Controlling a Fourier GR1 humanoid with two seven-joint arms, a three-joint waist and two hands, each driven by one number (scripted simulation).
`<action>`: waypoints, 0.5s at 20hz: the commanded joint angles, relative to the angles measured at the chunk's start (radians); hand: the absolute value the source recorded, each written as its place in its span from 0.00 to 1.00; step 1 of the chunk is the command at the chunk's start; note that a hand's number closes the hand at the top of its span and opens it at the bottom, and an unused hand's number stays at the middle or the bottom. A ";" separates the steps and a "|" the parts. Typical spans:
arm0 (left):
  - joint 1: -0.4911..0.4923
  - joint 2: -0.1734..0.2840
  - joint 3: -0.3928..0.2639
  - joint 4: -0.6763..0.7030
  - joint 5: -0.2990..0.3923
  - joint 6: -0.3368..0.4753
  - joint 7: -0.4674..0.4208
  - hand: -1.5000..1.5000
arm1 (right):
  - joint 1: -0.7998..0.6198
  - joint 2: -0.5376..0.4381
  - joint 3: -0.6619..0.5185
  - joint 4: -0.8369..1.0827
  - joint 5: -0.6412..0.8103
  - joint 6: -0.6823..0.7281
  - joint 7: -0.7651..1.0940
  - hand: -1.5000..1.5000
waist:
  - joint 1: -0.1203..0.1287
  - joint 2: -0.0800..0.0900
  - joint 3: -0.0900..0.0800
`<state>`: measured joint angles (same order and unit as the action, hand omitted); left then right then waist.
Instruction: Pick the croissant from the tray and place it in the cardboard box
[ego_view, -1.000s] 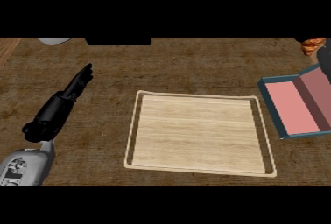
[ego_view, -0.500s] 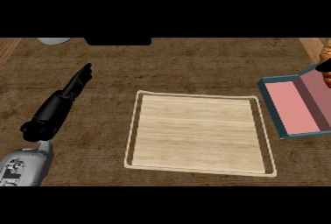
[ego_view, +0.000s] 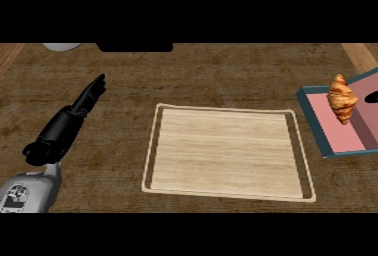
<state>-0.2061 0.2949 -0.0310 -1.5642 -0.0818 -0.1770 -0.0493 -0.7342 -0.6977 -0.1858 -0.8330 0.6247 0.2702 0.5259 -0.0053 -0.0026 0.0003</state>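
Now the croissant (ego_view: 342, 98) shows at about three o'clock in the head view, lying lengthwise over the pink inside of the cardboard box (ego_view: 332, 150), whose teal rim runs off the right edge; whether it rests on the box floor or sits above it cannot be told. A small dark shape just to the croissant's right, at the picture's edge, is too little to identify, so the right hand's fingers cannot be judged. The wooden tray (ego_view: 225, 189) lies at the centre on the dark counter (ego_view: 207, 70), just beside the box. At nine o'clock the left hand (ego_view: 87, 100) stretches toward twelve o'clock, fingers straight and pressed together, holding nothing, well apart from the tray.
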 joint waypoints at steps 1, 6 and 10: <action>-0.015 -0.003 0.009 -0.017 -0.001 0.006 0.015 0.50 | 0.061 0.039 -0.057 -0.100 -0.050 -0.138 -0.129 0.00 | -0.008 -0.002 0.001; 0.016 -0.006 0.012 0.002 -0.009 0.017 -0.018 0.50 | -0.027 0.081 -0.328 -0.160 -0.237 -0.386 -0.178 0.00 | -0.023 -0.005 0.005; -0.010 0.009 0.031 0.019 0.008 -0.004 -0.001 0.50 | 0.014 0.155 -0.465 -0.182 -0.346 -0.505 -0.211 0.00 | -0.017 0.001 0.002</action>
<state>-0.1984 0.2984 -0.0143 -1.5599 -0.0810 -0.1751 -0.0553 -0.7441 -0.5953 -0.5253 -0.9887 0.3741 -0.1170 0.3590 -0.0225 -0.0061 0.0030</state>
